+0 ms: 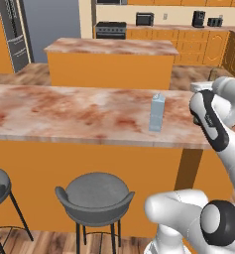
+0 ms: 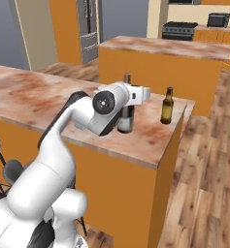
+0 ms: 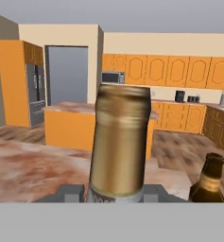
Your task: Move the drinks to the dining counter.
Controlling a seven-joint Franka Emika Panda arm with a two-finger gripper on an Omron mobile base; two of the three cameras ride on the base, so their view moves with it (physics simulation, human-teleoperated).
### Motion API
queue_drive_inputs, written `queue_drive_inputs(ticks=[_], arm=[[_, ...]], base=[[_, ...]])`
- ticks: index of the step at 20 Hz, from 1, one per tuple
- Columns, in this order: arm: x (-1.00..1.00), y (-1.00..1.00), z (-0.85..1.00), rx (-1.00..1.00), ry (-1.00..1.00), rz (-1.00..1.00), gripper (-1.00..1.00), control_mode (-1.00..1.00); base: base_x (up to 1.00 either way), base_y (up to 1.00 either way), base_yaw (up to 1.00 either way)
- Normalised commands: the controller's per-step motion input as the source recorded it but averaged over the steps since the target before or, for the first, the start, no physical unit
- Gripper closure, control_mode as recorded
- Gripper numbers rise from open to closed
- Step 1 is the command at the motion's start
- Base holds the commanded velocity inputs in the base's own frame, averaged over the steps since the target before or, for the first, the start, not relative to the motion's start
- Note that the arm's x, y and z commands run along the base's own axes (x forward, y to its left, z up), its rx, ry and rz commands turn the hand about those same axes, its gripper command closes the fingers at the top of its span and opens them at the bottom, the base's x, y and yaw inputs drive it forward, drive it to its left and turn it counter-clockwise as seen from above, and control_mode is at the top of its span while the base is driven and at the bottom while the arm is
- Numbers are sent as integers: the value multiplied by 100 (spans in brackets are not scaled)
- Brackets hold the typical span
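- Drinks are all standing on the long reddish-brown marble dining surface (image 1: 64, 114) with plain orange sides, so the task is looking nearly finished.
- Pale blue-grey rectangular carton (image 1: 156, 113) is standing upright right of centre in the left base view, well apart from the two bottles.
- Small brown beer bottle (image 2: 168, 106) is standing upright near the far corner of the surface, right of centre in the right base view; its neck is also showing at the lower right of the hand view.
- Taller dark wine bottle (image 2: 125, 116) with a pale label and a golden foil neck is resting upright on the surface at the centre of the right base view, partly hidden by the white arm, just beside the beer bottle but apart from it.
- White robot hand (image 3: 116, 193) is sitting around the wine bottle's neck, its dark fingers (image 3: 70, 193) pressing in narrowly from both sides at the bottom of the hand view, so it is holding the bottle.
- What is left, by my judgement, is letting go of the wine bottle and pulling the hand clear without tipping it.
- Grey bar stools (image 1: 95, 196) are standing below the surface at the lower left of the left base view.
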Motion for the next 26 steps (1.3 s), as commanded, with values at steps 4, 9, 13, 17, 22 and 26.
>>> queue_drive_inputs(ticks=[4,9,13,17,22,26], arm=[[15,0,-15,0,0,-1,100,-100],[14,0,-17,0,0,-1,100,-100],[10,0,-19,0,0,-1,100,-100],[10,-2,-21,0,0,-1,100,-100],[12,-5,-21,0,0,-2,100,-100],[7,-7,-24,0,0,-2,100,-100]], base=[[0,0,0],[0,0,0],[0,0,0],[0,0,0],[0,0,0],[0,0,0]])
